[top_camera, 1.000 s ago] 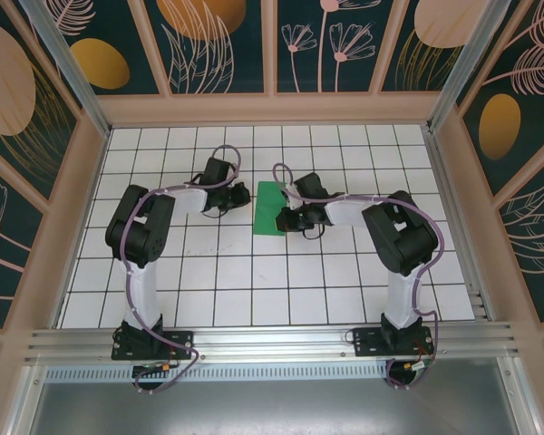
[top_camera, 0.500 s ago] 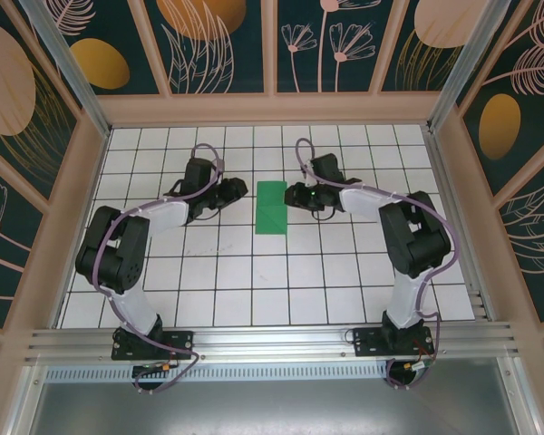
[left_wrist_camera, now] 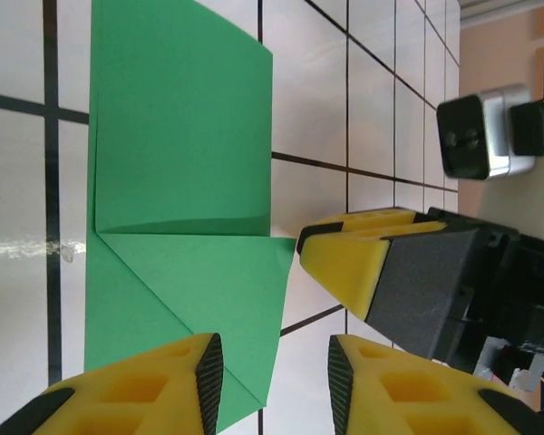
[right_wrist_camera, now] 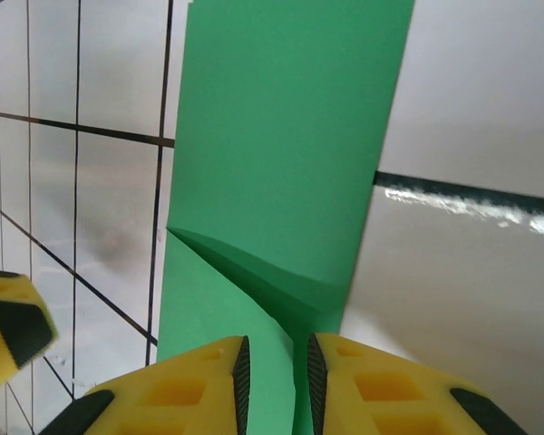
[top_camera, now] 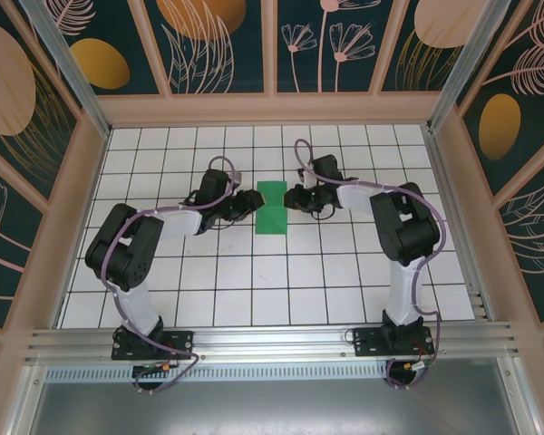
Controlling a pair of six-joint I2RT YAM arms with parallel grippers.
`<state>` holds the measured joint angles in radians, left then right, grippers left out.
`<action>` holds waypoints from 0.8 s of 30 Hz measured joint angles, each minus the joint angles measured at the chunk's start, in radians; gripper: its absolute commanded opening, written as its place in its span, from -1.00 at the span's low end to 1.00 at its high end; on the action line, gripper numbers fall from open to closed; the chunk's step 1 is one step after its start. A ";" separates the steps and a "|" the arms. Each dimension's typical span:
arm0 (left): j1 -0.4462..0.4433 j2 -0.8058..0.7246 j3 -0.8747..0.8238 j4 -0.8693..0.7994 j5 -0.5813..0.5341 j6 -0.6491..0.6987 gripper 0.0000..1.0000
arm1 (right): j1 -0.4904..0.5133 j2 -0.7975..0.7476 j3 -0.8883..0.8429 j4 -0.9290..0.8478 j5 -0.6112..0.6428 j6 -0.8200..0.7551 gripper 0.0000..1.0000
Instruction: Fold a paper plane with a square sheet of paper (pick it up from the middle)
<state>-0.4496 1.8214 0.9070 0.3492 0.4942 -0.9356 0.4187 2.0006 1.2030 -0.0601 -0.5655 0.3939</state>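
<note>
paper: green sheet [top_camera: 272, 207] partly folded, flat on the counter [top_camera: 254, 299] between the arms | left fingers [left_wrist_camera: 140, 390]: apart at one edge, gripping nothing | right fingers [right_wrist_camera: 177, 385]: barely parted over the opposite edge

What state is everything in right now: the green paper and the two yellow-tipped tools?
green paper: folded to a narrow strip with one diagonal corner fold, lying on the table.
left tool: open, at the paper's edge.
right tool: open by a narrow gap, over the paper's opposite edge.
</note>
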 measured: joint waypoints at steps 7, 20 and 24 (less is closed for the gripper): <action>-0.008 0.027 0.000 0.008 0.000 -0.018 -0.23 | 0.000 0.024 0.023 0.000 -0.019 -0.004 -0.48; -0.011 0.049 0.000 0.014 0.000 -0.028 -0.21 | 0.000 0.058 0.052 -0.034 -0.054 -0.041 -0.83; -0.016 0.060 0.001 0.015 0.012 -0.033 -0.20 | -0.002 0.060 0.053 -0.045 -0.065 -0.044 -0.89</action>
<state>-0.4652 1.8816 0.9081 0.3641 0.5064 -0.9684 0.4164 2.0602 1.2564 -0.1051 -0.6304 0.3500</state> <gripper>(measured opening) 0.396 0.068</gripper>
